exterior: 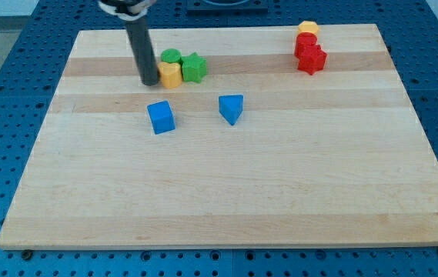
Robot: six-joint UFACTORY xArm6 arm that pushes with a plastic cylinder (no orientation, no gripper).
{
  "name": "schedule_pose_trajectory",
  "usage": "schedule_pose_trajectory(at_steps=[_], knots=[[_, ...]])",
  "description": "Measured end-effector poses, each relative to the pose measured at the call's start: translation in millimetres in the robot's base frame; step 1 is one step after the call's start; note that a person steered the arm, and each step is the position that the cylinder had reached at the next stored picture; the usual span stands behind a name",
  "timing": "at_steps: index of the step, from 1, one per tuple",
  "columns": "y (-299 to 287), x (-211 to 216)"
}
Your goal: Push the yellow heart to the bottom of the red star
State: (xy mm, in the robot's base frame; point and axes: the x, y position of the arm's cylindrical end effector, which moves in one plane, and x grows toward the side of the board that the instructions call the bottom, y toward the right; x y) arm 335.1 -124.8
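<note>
My tip (149, 81) rests on the board at the upper left, touching the left side of a yellow block (172, 75); its shape is hard to make out, and it may be the heart. The red star (312, 61) lies far off at the view's upper right. Another red block (305, 44) sits just above it, and a second yellow block (307, 28) is above that, near the board's top edge. The rod (138, 42) rises from the tip toward the view's top.
A green round block (171, 55) sits just above the yellow block by my tip, and a green star (195, 67) touches that yellow block's right side. A blue cube (161, 117) and a blue triangle (232, 108) lie below them. The wooden board (226, 200) lies on a blue perforated table.
</note>
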Motion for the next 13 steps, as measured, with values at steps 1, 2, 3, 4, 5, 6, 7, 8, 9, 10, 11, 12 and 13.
schedule_pose_trajectory(at_steps=[1, 2, 3, 4, 5, 6, 7, 8, 9, 10, 11, 12, 13], knots=[[25.4, 0.0], [49.9, 0.0], [75.6, 0.0], [110.8, 0.7], [140.2, 1.5], [169.0, 2.6], [197.8, 2.6], [230.1, 2.6], [247.6, 2.6], [247.7, 2.6], [249.5, 2.7], [252.1, 5.1], [246.0, 37.4]])
